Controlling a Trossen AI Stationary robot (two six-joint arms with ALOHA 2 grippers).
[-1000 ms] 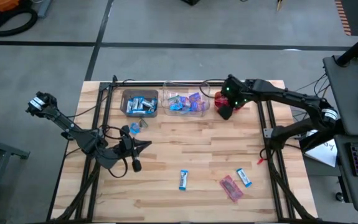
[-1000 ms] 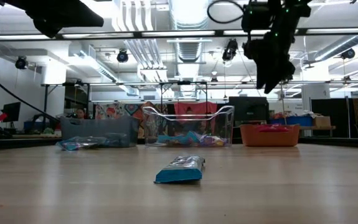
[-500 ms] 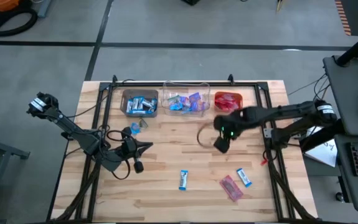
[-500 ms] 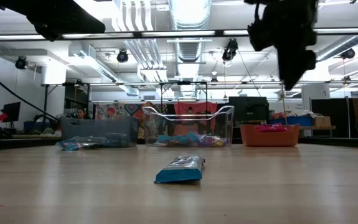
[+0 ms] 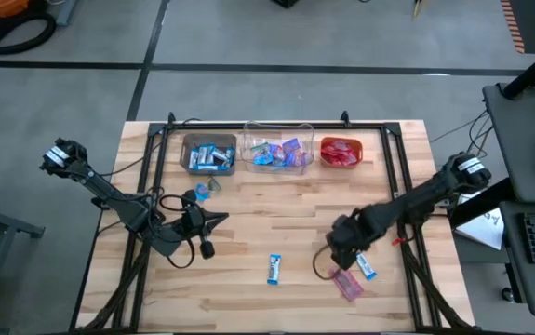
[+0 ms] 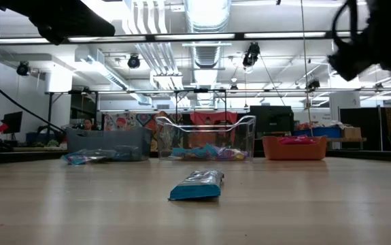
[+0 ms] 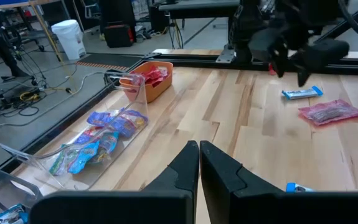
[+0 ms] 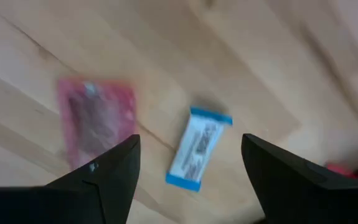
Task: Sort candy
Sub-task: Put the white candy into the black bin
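1. Left gripper [image 5: 213,218] is held well above the left half of the table [image 5: 276,214], fingers [image 7: 185,165] pressed together on nothing; that arm appears to be waiting.
2. Grey bin [image 5: 210,154], at the far edge, holds blue-and-white candy; one stray blue sweet [image 5: 202,187] lies on the wood just in front of it.
3. Clear bin [image 5: 278,153], next along, holds purple-multicolour wrappers.
4. Blue-and-white candy [image 5: 274,269] lies alone near the front edge, well apart from the bins; in the low view it sits in the foreground.
5. Right gripper [image 5: 341,253] hangs over the front right of the table, fingers [image 8: 113,165] wide apart and empty. Its wrist view looks down on a red-wrapped candy [image 8: 94,121] and a second blue-and-white candy [image 8: 198,147], lying near each other but not touching.
6. Orange bin [image 5: 341,152], rightmost, holds red wrappers.
7. Step in hand, as judged: approach to the next pick at the front right. The blue-and-white piece sits between the open fingers in the wrist view, so it looks the likelier target. Next move calls for a straight descent, a close on the flat wrapper, then a carry to the grey bin.
8. Surface: pale wood planks framed by dark rails. Room: open workshop with ceiling lights and desks behind.
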